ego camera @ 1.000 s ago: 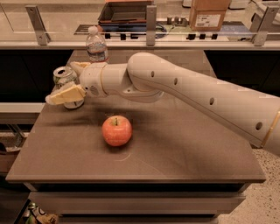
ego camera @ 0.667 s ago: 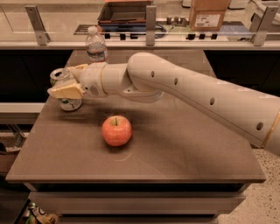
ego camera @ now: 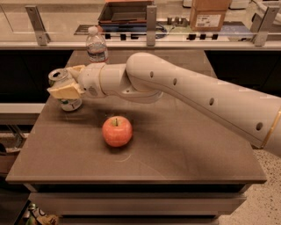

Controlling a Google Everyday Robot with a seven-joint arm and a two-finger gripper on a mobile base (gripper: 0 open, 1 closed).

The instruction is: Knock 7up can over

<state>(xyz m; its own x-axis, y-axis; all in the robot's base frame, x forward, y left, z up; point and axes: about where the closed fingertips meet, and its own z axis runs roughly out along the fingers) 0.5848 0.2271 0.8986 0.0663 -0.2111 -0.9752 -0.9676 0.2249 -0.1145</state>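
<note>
- Aluminium 7up can sits between the jaws of the gripper, which look clamped on it; its top now leans away from the arm, where a second ago it stood straighter
- Its base touches the table just under the jaws; I judge the can being gripped, not knocked over
- Brown tabletop; an apple lies nearer the camera than the jaws, a water bottle beyond them; a cardboard box stands far behind
</note>
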